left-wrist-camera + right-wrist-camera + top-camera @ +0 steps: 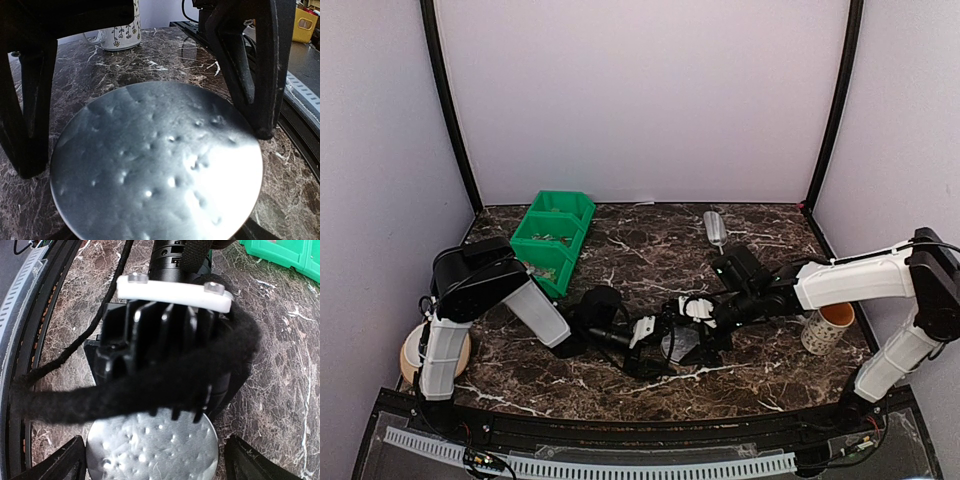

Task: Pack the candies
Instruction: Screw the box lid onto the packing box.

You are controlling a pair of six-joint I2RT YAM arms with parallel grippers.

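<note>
So, left gripper [147, 152]: its black fingers straddle the small round clear tub with the dimpled silvery lid [150, 200], tips right at the rim on both sides. Can't tell if it's actually clamped.
Right gripper [160, 467]: spread wide, one finger either side of the same lid and just clear of it.
Candies [542, 238]: the tiny wrapped sweets sit in the green plastic bin [565, 198], upper left of the top view, well apart from the tub. The lid's on, so I'd guess nothing goes in until it's off.
Risk, collision: both grippers crowd one tub at lower centre. Close the right one carelessly and you'll likely bump the left fingers or twist the tub loose.
Risk, snag: the black fuzzy sleeved cable [150, 385] crosses mid-frame in the right wrist view, so a lift could catch it.
Risk, skid: a loose hold lets the tub slide on the dark marble table [650, 250].
Edges: the tub is near the grey ridged front rail [620, 465], so there's little room toward the bottom of the frame.
Open room: the marble between the bin and the silvery scoop [713, 226] looks like your best lane. The white patterned mug [828, 328] sits close under the right arm.
</note>
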